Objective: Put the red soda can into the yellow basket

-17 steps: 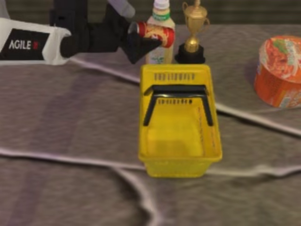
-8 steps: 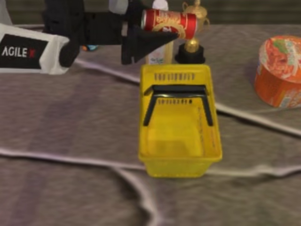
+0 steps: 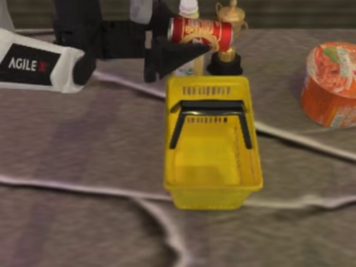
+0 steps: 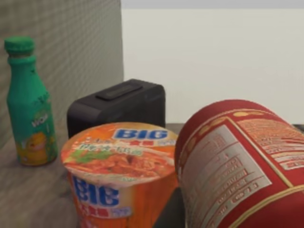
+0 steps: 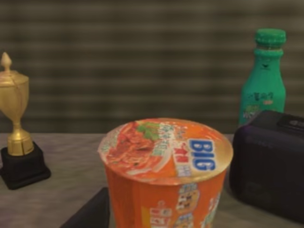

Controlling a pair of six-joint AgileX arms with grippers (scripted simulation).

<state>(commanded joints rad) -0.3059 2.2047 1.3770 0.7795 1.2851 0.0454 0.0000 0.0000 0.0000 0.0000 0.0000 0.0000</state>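
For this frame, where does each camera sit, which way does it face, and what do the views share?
Top view: above the table, looking down on the yellow basket; left arm and left gripper holding the red soda can show.
Left wrist view: on the left wrist, facing past the can toward the noodle tub; a dark gripper finger shows beside the can.
Right wrist view: on the right wrist, facing the tub; a dark shape low in frame, unclear.
Shared: the noodle tub, in all three.
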